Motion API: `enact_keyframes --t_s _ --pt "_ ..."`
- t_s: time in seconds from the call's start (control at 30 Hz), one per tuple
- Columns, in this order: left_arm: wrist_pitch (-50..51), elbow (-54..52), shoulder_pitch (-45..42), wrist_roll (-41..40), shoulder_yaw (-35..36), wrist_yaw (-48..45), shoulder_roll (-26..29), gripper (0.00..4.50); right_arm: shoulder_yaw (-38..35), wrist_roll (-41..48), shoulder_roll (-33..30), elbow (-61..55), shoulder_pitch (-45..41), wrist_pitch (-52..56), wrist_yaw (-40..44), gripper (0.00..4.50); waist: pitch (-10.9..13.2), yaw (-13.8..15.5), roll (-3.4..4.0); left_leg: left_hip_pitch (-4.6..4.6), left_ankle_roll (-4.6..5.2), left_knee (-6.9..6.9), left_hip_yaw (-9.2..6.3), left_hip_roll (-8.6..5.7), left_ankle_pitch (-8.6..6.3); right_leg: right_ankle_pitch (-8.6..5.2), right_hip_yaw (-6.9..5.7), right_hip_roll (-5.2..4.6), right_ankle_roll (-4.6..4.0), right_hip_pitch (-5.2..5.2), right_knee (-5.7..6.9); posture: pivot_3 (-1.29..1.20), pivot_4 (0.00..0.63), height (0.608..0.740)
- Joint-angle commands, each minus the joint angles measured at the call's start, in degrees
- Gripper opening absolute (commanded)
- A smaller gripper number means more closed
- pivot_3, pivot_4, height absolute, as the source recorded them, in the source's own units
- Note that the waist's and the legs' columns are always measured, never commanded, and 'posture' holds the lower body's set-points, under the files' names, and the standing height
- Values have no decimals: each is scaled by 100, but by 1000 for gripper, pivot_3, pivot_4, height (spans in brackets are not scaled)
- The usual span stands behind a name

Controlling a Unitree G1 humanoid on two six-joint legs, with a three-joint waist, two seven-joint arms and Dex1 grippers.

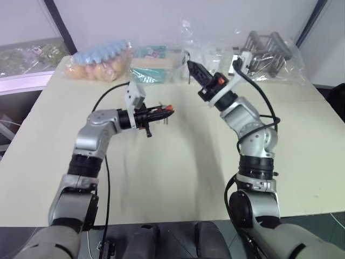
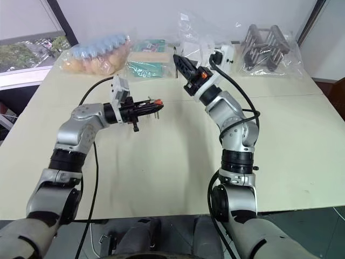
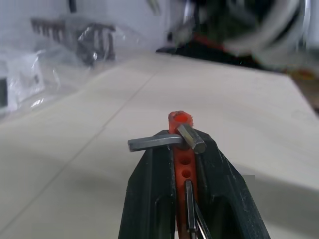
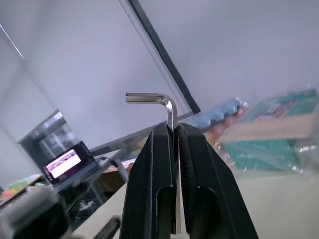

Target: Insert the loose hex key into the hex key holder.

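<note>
Left hand (image 1: 161,112): you have it clamped on the red holder (image 3: 180,119), raised above the surface (image 1: 178,172) and pointing toward the other arm.
Holder: three open holes show on its upper face in the left wrist view; a few keys (image 3: 167,142) already sit in it and stick out.
Right hand (image 4: 170,130): you have it pinched tight on the loose key (image 4: 154,99), up in the air and well apart from the holder.
Loose key: the long leg is caught between the fingers (image 4: 154,164) and the short bent end sticks out past the tips.
Step in hand: bring the key to the holder.
Doing it well: hold the holder steady, square the key's free end to an open hole, and approach slowly along the hole's line.
Watch for: the seated keys crowding the free holes, and the key twisting in your grip.
</note>
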Motion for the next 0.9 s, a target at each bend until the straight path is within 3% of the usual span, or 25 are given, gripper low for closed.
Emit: enact_keyframes --t_s 0.03,0.53,0.9 --pt "-67 155 -274 -130 136 -135 -85 0 150 246 12 -405 -34 -81 80 39 -1 -30 2 0 0 -3 0 0 0 0 0 0 0 -1 1 0 150 740" --pt "-351 441 -592 -31 104 -304 -495 0 533 423 13 -793 284 -114 -65 39 -1 -98 1 0 0 -2 0 0 0 0 0 -1 0 -1 2 0 150 740" --pt "31 6 -451 -355 305 -126 -544 0 500 538 -315 -688 454 -112 11 39 -1 -103 1 0 0 -3 -1 0 0 0 0 0 0 -1 2 0 150 740"
